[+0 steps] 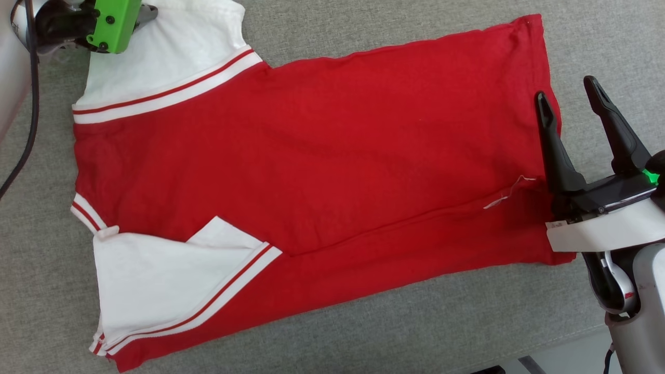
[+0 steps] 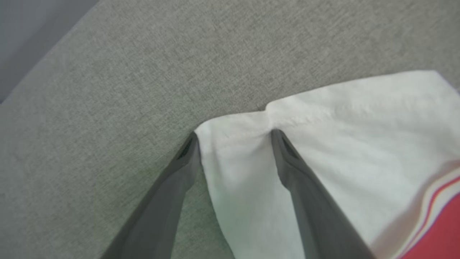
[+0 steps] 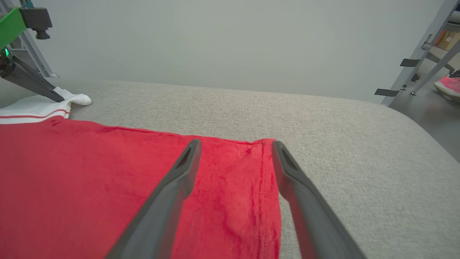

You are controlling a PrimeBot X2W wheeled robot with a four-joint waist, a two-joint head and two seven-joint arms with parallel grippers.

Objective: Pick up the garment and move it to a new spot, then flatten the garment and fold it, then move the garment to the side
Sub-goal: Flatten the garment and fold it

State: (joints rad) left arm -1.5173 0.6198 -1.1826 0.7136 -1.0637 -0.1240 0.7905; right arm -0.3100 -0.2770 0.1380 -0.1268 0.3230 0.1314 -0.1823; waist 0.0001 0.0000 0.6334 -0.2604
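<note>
The garment [image 1: 322, 156] lies spread flat on the grey padded surface, a red T-shirt with white sleeves and red-white striped trim. Its near long side is folded over onto the body, and no print shows. My left gripper [image 2: 234, 138] is open at the far left, its fingers straddling the corner of the far white sleeve [image 2: 359, 144], with cloth between them. My right gripper [image 1: 566, 89] stands open over the hem at the shirt's right end. In the right wrist view its fingers [image 3: 187, 169] frame the hem's far corner [image 3: 262, 144].
The grey padded surface [image 1: 415, 322] ends at a rounded edge at the lower right [image 1: 576, 337]. A black cable [image 1: 34, 104] hangs along the left. Past the surface's right end stand metal frame legs [image 3: 413, 64], with a person's pink shoe [image 3: 447, 86] on the floor.
</note>
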